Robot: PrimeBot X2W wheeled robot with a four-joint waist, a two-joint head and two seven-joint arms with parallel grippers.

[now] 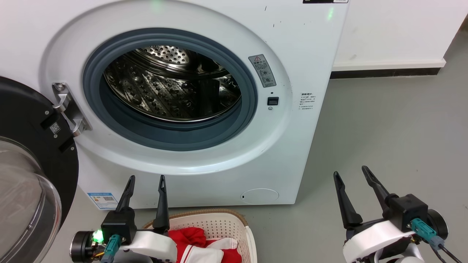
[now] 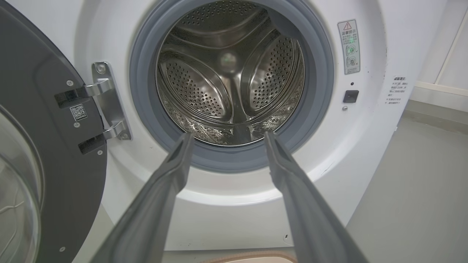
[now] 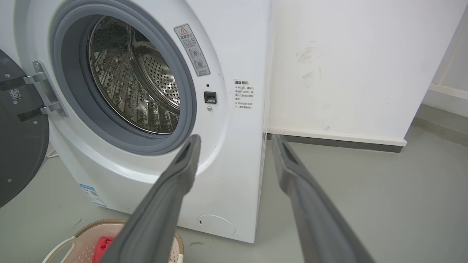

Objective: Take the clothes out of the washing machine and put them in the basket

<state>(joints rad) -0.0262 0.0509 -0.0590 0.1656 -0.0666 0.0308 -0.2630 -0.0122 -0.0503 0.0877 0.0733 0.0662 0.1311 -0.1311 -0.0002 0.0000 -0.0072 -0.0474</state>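
Note:
The white washing machine [image 1: 204,168] stands in front of me with its round door [image 1: 25,175] swung wide to the left. Its steel drum [image 1: 172,84] shows bare perforated metal and no cloth. Red clothes [image 1: 204,244] with white trim lie in the cream basket [image 1: 234,223] on the floor below the machine. My left gripper [image 1: 146,178] is open, hovering just above the basket's left side, fingers pointing at the drum [image 2: 230,73]. My right gripper [image 1: 351,171] is open over the floor to the right of the machine, holding nothing. The basket's rim [image 3: 84,228] and a red scrap [image 3: 104,244] show low in the right wrist view.
A white wall with a dark skirting strip [image 1: 384,71] runs behind the machine on the right. Grey floor [image 1: 395,138] spreads to the right of the machine. The open door's glass bowl [image 1: 22,204] juts out at the lower left.

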